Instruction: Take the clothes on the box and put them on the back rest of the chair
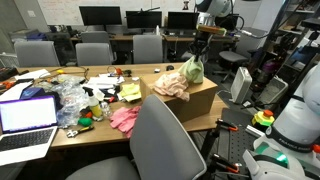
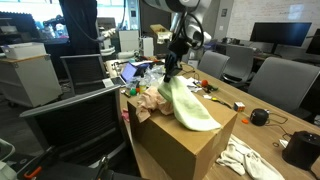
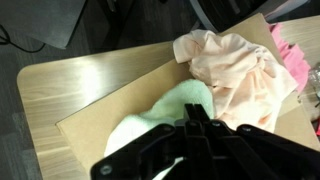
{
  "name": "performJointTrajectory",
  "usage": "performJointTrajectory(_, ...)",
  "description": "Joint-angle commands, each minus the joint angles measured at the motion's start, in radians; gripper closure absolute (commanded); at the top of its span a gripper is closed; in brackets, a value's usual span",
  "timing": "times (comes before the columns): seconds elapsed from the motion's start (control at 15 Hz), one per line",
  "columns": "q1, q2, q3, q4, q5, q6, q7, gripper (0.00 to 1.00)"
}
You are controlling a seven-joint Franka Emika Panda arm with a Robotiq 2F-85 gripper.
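I am pinching the pale green soft cloth (image 2: pixel 192 108) near its top edge, my fingers (image 3: pixel 212 133) pressed together on a fold. It is hanging from my gripper (image 2: pixel 172 70) in a long drape, its lower end apparently trailing on the brown cardboard box (image 2: pixel 190 152). I am holding it up, but not yet so high, I judge, that it clears the box and can fall over a backrest. The crumpled peach fabric garment (image 3: pixel 235 70) is lying on the box just beside it, waiting its turn. The grey padded office chair (image 1: pixel 160 135) is standing near the box.
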Motion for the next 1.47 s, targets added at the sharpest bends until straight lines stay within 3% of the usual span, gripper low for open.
performJointTrajectory(0.0,0.025,-0.247,0.025,-0.161,-0.094,0.062,0.063,0.98)
performJointTrajectory(0.2,0.022,-0.370,0.082,-0.208,-0.159,0.052,0.116,0.98)
performJointTrajectory(0.53,0.030,-0.504,0.234,-0.216,-0.273,0.018,0.224,0.98)
performJointTrajectory(1.0,0.094,-0.554,0.432,-0.165,-0.410,-0.045,0.333,0.98)
performJointTrajectory(1.4,0.177,-0.535,0.521,-0.137,-0.484,-0.093,0.347,0.98)
